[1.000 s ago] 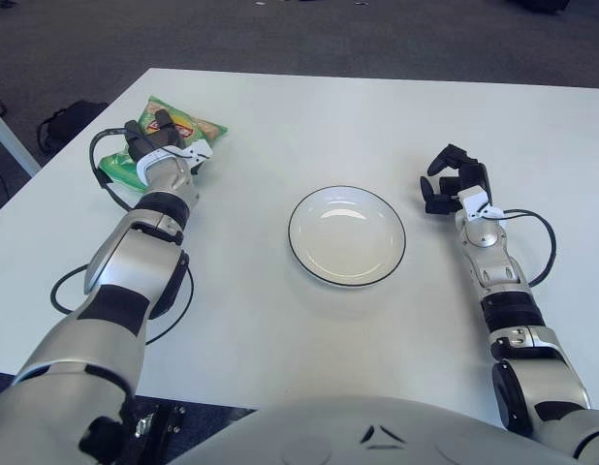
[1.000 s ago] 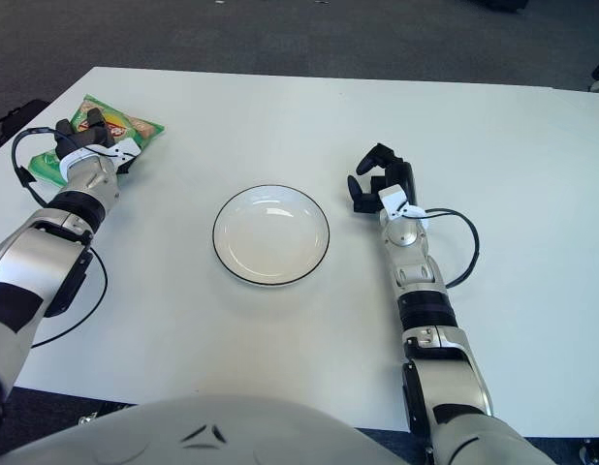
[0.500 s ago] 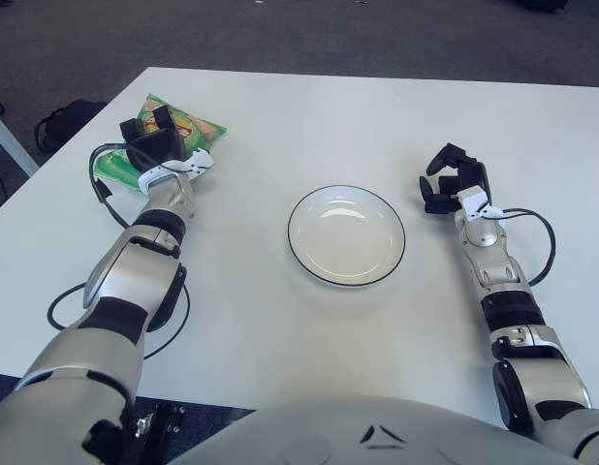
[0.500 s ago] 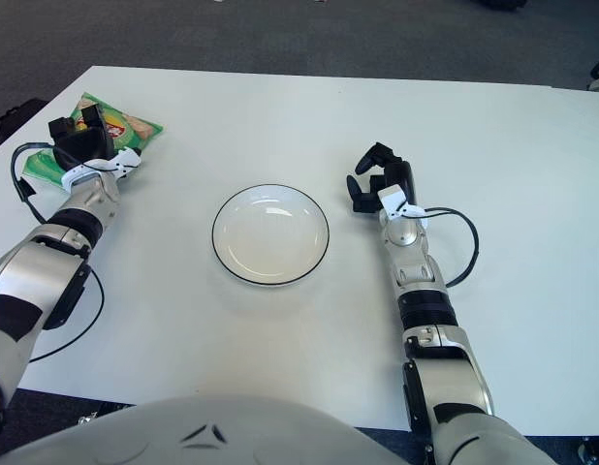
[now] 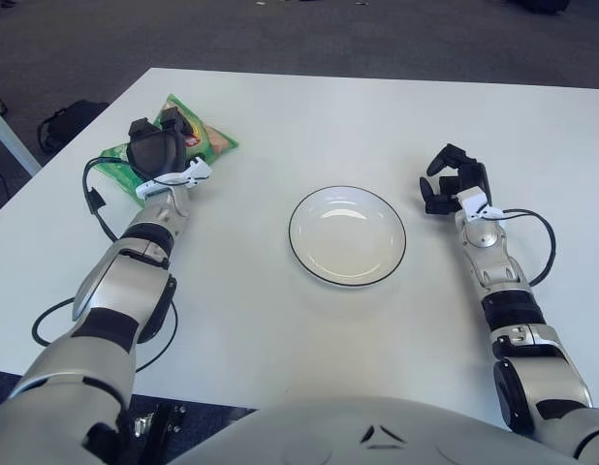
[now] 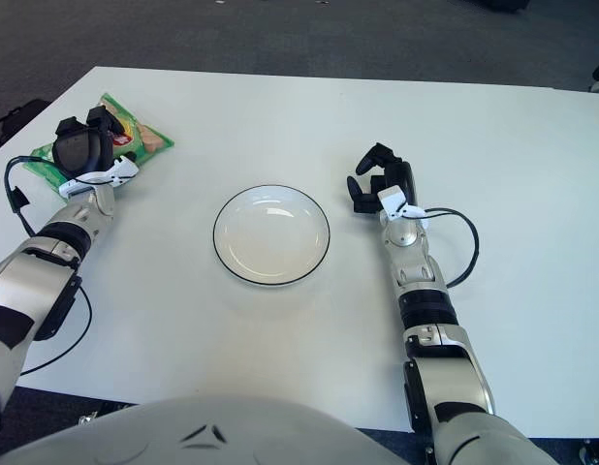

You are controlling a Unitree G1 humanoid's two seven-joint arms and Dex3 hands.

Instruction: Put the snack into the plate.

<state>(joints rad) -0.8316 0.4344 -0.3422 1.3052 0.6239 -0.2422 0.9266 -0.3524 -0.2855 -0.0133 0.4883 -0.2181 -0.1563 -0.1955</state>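
Left robot hand (image 5: 156, 152) sits at the far left of the worktop (image 5: 280, 320) with its dark fingers closed over the green snack bag (image 5: 178, 138), which it appears to grip near the bag's middle. Over the last second the bag has shifted a little toward the centre and turned, its right end now reaching further along the worktop, so the grasp looks taken and the carry seems to be starting. Whether the bag is clear of the surface cannot be told. To its right, well apart, the white plate (image 5: 347, 235) lies bare. Further right, beside the plate, the right robot hand (image 5: 451, 181) has not moved, its fingers loosely curled around nothing.
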